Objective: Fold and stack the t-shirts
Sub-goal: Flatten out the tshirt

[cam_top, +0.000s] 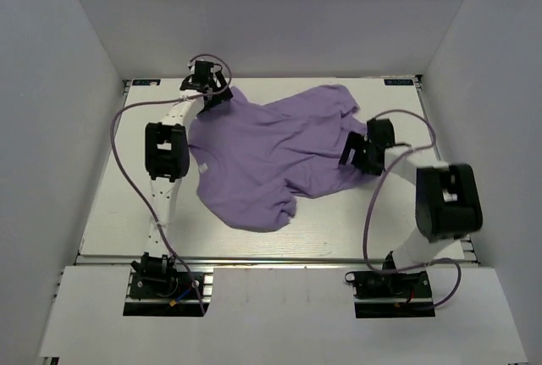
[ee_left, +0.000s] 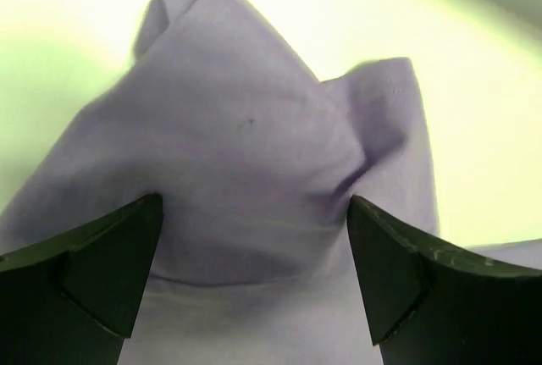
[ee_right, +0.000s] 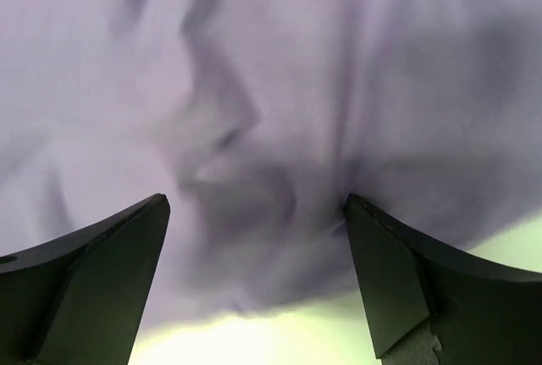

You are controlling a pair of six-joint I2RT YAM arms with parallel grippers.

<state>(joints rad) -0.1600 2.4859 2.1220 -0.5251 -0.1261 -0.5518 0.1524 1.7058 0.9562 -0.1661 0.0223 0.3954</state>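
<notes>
One lavender t-shirt [cam_top: 271, 153] lies crumpled and spread across the middle of the white table [cam_top: 110, 212], a small white tag [cam_top: 203, 168] showing near its left edge. My left gripper [cam_top: 215, 94] is low over the shirt's far left corner. Its jaws stand wide open in the left wrist view, with a raised fold of the t-shirt [ee_left: 254, 145] between the fingers [ee_left: 110, 272]. My right gripper [cam_top: 356, 155] is at the shirt's right edge. It is open too, and rumpled cloth [ee_right: 271, 128] fills the gap between its fingertips [ee_right: 398, 272], the hem just short of them.
White walls [cam_top: 76, 60] enclose the table on the left, right and back. Thin purple cables [cam_top: 127, 170] loop beside each arm. The arm bases [cam_top: 161, 280] sit at the near edge, behind a raised front ledge [cam_top: 271, 257].
</notes>
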